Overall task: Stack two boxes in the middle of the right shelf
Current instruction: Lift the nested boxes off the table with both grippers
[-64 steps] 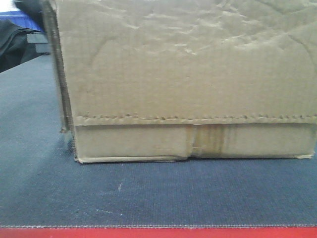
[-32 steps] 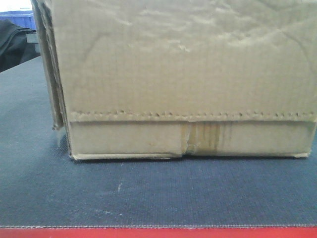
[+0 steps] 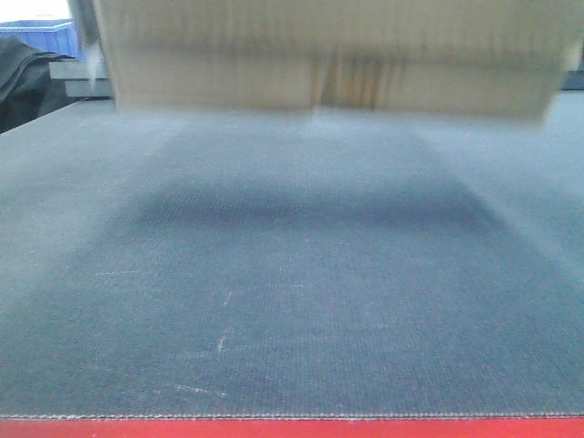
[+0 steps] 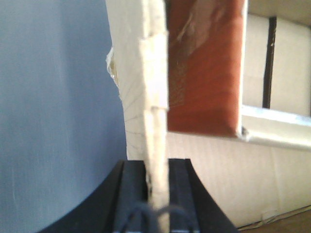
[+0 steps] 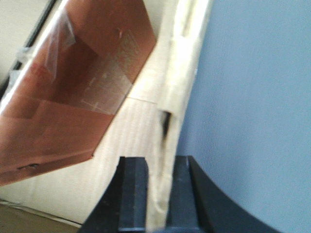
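Observation:
The plain brown cardboard box (image 3: 328, 64) hangs blurred above the dark grey table top (image 3: 292, 301), only its tape-stained lower strip in view at the top of the front view. My left gripper (image 4: 156, 179) is shut on the box's left wall (image 4: 154, 87), pinching the pale cardboard edge. My right gripper (image 5: 161, 189) is shut on the box's right wall (image 5: 180, 73). Inside the box a reddish-brown flap with clear tape shows in the left wrist view (image 4: 204, 68) and in the right wrist view (image 5: 77, 97). The printed box and the steel shelf are out of view.
The table has a red front edge (image 3: 292, 429). A blue bin (image 3: 41, 36) and something black (image 3: 23, 82) sit at the far left behind the table. The box's shadow (image 3: 301, 201) lies on the table top.
The box stood on the table a second ago; it has risen off the surface and now shows only its bottom strip at the frame's top.

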You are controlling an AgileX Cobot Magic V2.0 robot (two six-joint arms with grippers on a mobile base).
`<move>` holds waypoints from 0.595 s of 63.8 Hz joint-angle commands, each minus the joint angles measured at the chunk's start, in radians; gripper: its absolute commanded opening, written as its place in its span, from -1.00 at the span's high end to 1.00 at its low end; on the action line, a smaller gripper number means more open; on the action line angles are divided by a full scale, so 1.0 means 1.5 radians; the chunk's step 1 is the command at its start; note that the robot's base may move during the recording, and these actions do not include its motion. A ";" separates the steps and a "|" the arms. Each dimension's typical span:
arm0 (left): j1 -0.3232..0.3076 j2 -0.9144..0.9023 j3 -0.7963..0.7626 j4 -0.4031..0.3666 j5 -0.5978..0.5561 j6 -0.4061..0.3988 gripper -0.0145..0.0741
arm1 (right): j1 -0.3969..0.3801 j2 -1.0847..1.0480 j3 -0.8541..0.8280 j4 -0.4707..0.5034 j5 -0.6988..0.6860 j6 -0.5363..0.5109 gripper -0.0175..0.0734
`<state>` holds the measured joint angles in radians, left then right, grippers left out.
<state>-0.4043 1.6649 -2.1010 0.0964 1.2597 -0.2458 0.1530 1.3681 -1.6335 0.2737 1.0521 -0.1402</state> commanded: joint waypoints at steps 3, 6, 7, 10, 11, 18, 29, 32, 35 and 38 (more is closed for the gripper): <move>0.002 -0.029 -0.076 -0.002 -0.026 -0.001 0.92 | -0.003 -0.029 -0.070 0.018 -0.004 -0.009 0.95; 0.002 -0.034 -0.095 -0.003 -0.026 -0.001 0.92 | -0.003 -0.033 -0.091 0.018 -0.004 -0.009 0.95; 0.002 -0.034 -0.100 -0.003 -0.026 -0.001 0.92 | -0.003 -0.035 -0.097 0.018 -0.004 -0.009 0.95; 0.002 -0.039 -0.114 -0.007 -0.026 -0.001 0.92 | -0.003 -0.036 -0.115 0.018 -0.004 -0.009 0.95; 0.002 -0.040 -0.117 -0.007 -0.026 -0.001 0.92 | -0.003 -0.037 -0.120 0.018 -0.004 -0.009 0.95; 0.002 -0.048 -0.121 -0.007 -0.026 -0.001 0.92 | -0.003 -0.037 -0.143 0.018 -0.005 -0.009 0.95; 0.002 -0.048 -0.121 -0.007 -0.026 -0.001 0.92 | -0.003 -0.036 -0.142 0.018 -0.008 -0.009 0.95; 0.002 -0.048 -0.121 -0.007 -0.026 -0.001 0.92 | -0.003 -0.036 -0.142 0.018 -0.008 -0.009 0.95; 0.002 -0.048 -0.121 -0.007 -0.026 -0.001 0.92 | -0.003 -0.036 -0.142 0.018 -0.008 -0.009 0.95; 0.002 -0.048 -0.121 -0.007 -0.026 -0.001 0.92 | -0.003 -0.036 -0.142 0.018 -0.008 -0.009 0.95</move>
<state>-0.4043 1.6050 -2.2712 0.0943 1.2818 -0.2458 0.1530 1.3253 -1.8326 0.2780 1.0796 -0.1378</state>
